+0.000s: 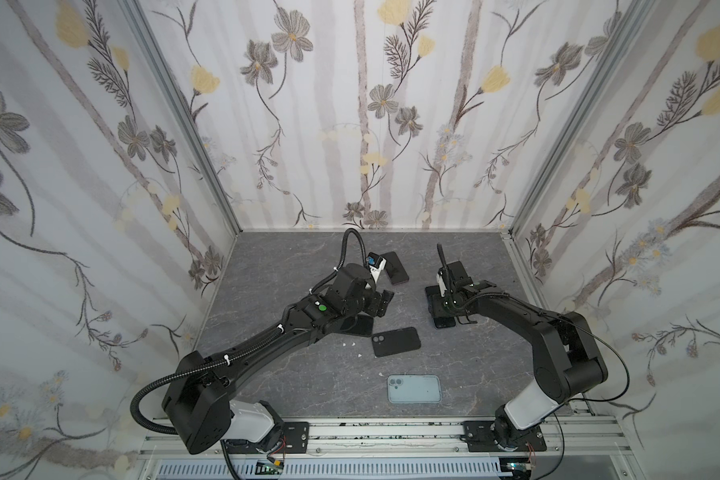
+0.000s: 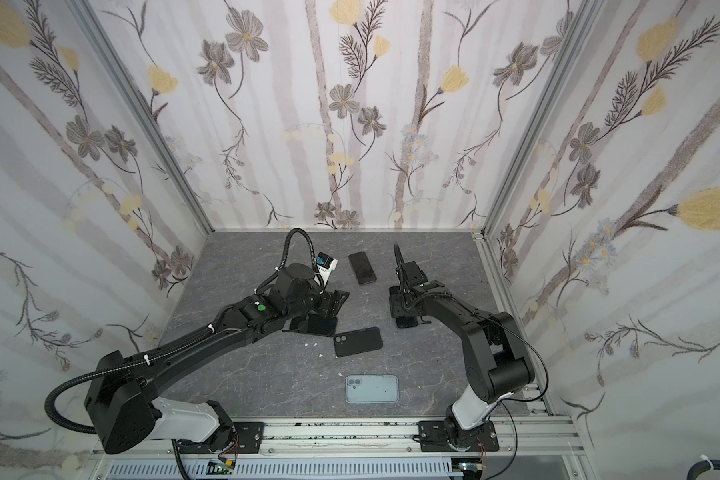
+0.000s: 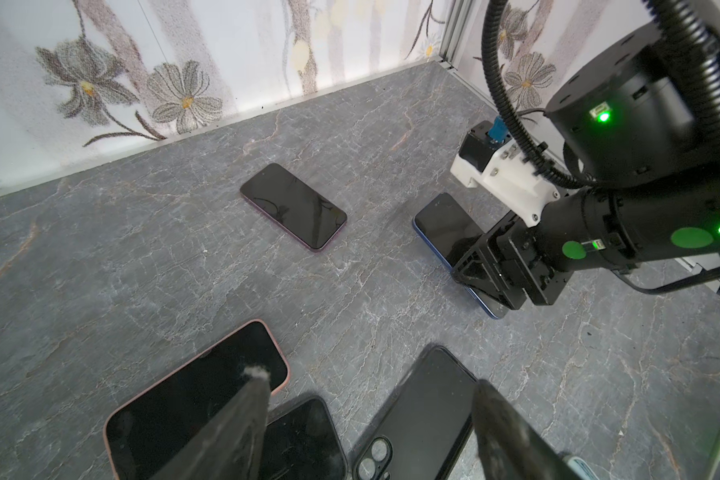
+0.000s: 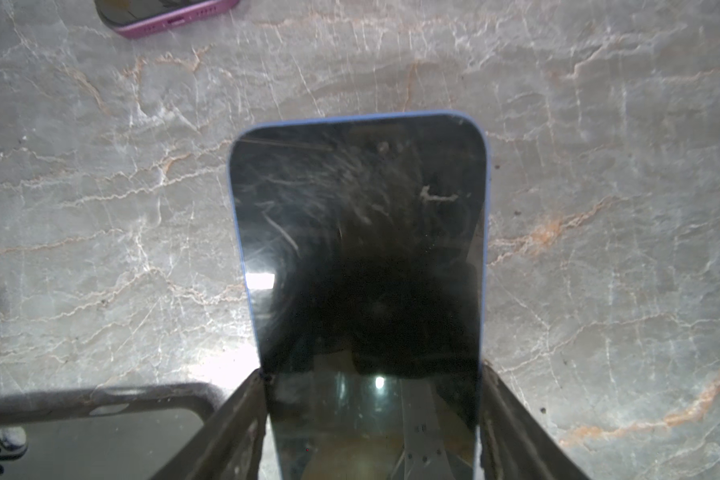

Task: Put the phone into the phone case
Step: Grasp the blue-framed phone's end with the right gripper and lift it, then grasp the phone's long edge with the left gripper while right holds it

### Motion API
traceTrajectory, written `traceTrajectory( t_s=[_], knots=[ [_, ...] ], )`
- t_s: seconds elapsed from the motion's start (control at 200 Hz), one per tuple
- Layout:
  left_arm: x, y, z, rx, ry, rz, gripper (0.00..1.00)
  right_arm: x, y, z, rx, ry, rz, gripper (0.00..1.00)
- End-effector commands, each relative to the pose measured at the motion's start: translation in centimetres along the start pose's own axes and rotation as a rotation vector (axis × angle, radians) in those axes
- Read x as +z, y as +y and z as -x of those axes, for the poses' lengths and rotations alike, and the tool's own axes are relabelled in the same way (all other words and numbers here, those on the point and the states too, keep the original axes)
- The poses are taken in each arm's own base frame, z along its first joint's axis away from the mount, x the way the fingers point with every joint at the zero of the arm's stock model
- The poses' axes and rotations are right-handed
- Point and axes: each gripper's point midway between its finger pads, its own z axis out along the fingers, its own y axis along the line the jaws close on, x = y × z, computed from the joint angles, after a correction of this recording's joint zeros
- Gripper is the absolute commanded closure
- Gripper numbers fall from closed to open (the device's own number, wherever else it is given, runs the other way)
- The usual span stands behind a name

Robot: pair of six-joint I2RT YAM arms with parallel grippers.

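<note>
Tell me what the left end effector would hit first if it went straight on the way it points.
Probably bare table, in the gap between the pink-edged phone and the black case. The open left end effector hangs above them; depth is unclear, so the case might come first.

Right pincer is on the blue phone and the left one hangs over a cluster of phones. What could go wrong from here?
1. The right pincer clamps the blue phone by its long edges at one end only; once lifted, the free end may droop or slip.
2. The open left pincer hangs over the pink phone and black case lying close together; coming down, it may nudge or grab the wrong one.
</note>
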Motion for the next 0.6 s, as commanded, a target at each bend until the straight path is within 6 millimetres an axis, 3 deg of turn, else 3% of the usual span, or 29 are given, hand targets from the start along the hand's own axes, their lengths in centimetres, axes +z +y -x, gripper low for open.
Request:
traceTrajectory(
  t_s=[0.0,0.075,0.09,0.325,0.34,0.4,0.595],
  knots=[
    [-0.1,-0.3,1.4,-0.024,-0.018,-0.012,0.23,-0.6,0.1,1.4,-0.009,-0.072,0.001,0.53],
    [-0.2,-0.5,2.1,-0.04,-0.027,-0.022,0.22,-0.5,0.1,1.3,-0.015,-0.083,0.001,0.53],
    [-0.2,-0.6,2.3,-0.043,-0.03,-0.027,0.22,-1.5,0.1,1.8,-0.014,-0.111,0.007,0.53],
    [0.5,-2.1,5.4,-0.118,-0.046,-0.138,0.24,-6.1,0.9,3.6,-0.049,-0.256,0.036,0.54],
    [0.3,-2.4,6.5,-0.125,-0.065,-0.154,0.25,-6.5,1.1,3.7,-0.052,-0.27,0.046,0.54],
    [0.6,-2.7,7.5,-0.157,-0.065,-0.202,0.26,-7.8,1.6,4.1,-0.065,-0.321,0.082,0.54],
    [0.6,-5.0,9.2,-0.216,-0.061,-0.375,0.3,-12.0,3.9,5.2,-0.114,-0.462,0.228,0.55]
  ],
)
